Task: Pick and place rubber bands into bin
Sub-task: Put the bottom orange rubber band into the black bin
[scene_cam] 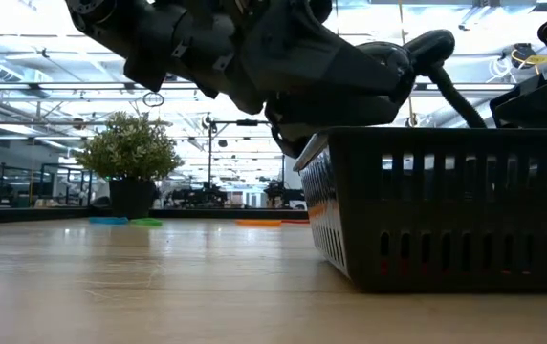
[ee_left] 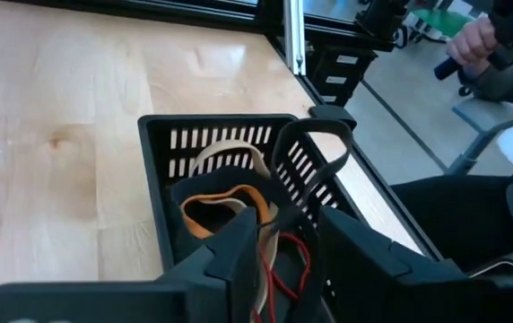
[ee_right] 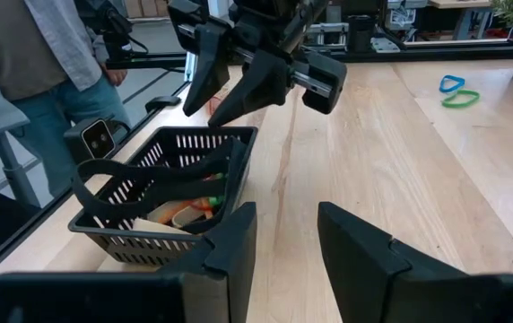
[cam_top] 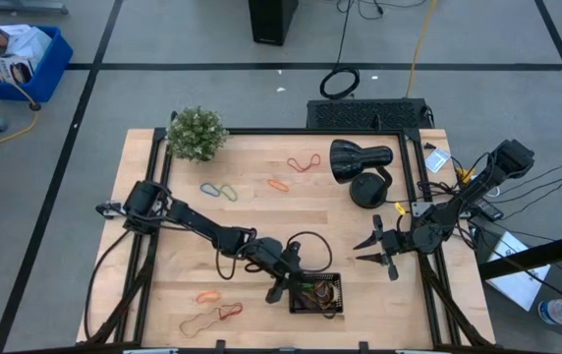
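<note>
The bin [cam_top: 317, 293] is a black slotted basket near the table's front, also in the low view [scene_cam: 455, 205]. In the bin [ee_left: 162, 170] lie an orange rubber band [ee_left: 216, 202], a tan one [ee_left: 225, 148] and a red one [ee_left: 297, 269]. A black loop [ee_right: 104, 193] drapes over the bin's rim. My left gripper [ee_right: 216, 103] hovers open just above the bin's left side [cam_top: 283, 285], nothing hanging from its fingers. My right gripper [cam_top: 374, 248] waits open, to the right of the bin. More bands lie loose: red-orange [cam_top: 304, 162], orange [cam_top: 278, 184], blue [cam_top: 209, 188], green [cam_top: 227, 193], orange [cam_top: 207, 296], red [cam_top: 230, 312], tan [cam_top: 197, 322].
A black lamp [cam_top: 360, 162] stands at the back right and a potted plant [cam_top: 196, 133] at the back left corner. Black cable loops off my left arm [cam_top: 306, 241]. A person [ee_right: 41, 54] stands beyond the table's front edge.
</note>
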